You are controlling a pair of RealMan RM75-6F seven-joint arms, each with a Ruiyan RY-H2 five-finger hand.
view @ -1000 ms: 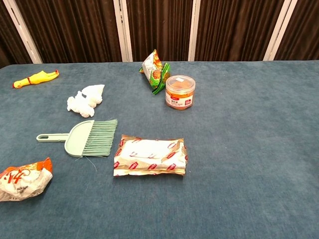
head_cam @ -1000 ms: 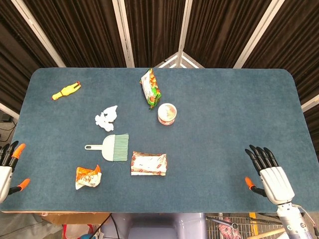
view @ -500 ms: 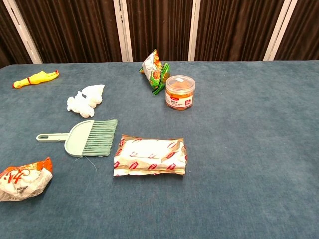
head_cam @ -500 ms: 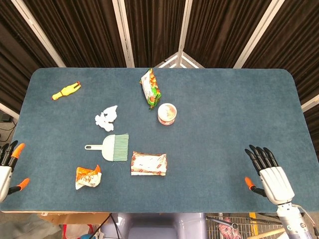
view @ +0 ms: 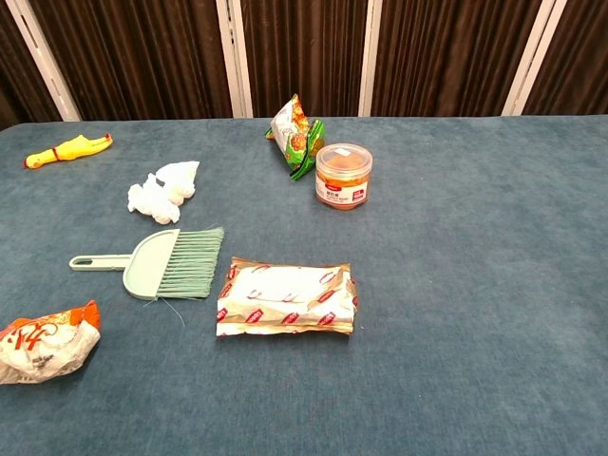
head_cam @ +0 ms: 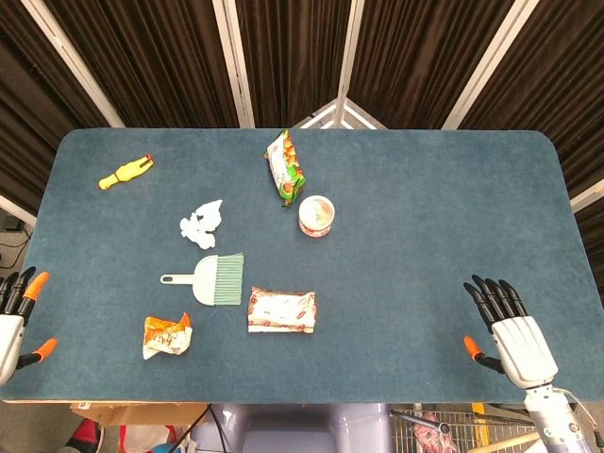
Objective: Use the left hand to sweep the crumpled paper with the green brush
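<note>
The green brush (head_cam: 209,280) (view: 159,264) lies flat on the blue table, handle pointing left, bristles to the right. Just beyond it rests the white crumpled paper (head_cam: 203,223) (view: 163,190), a small gap apart from the brush. At the table's near left edge my left hand (head_cam: 13,321) hovers with fingers spread and nothing in it, well left of the brush. My right hand (head_cam: 505,330) is at the near right edge, fingers apart and empty. Neither hand appears in the chest view.
A yellow rubber chicken (head_cam: 125,172) lies far left. A green snack bag (head_cam: 285,168) and a clear-lidded cup (head_cam: 317,216) sit mid-table. A white-and-red packet (head_cam: 280,310) lies right of the brush, and an orange wrapper (head_cam: 167,336) sits near the front edge.
</note>
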